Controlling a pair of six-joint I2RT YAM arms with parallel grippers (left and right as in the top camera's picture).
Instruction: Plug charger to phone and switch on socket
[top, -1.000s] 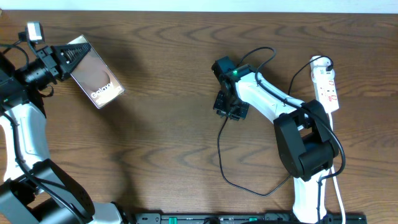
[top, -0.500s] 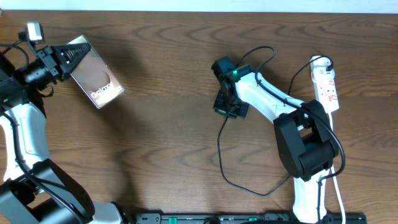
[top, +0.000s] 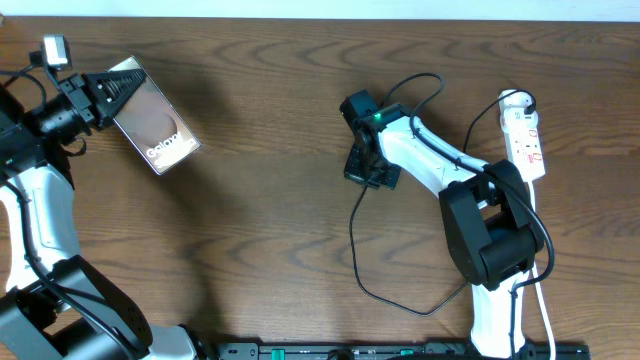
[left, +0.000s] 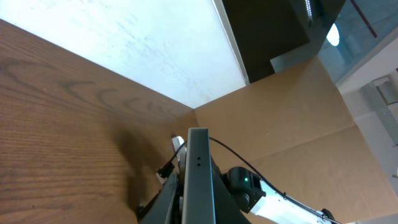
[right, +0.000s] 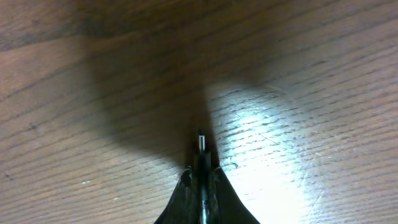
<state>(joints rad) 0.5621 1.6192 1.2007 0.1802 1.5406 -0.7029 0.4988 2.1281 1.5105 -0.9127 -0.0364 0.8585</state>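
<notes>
Charger's thin black plug tip (right: 201, 146) pinched in right fingers (right: 183, 200) at the wooden table (top: 250, 220) centre.
Left fingers (top: 105, 88) clamp glossy bronze phone (top: 157, 127) over far-left corner.

The desk (top: 260, 150) was dark brown wood with a clear grain and a soft sheen, the phone (top: 155, 115) had a glossy bronze face, the socket (top: 525, 135) was smooth white plastic, and the charger (top: 355, 260) was a thin matt black cable.
</notes>
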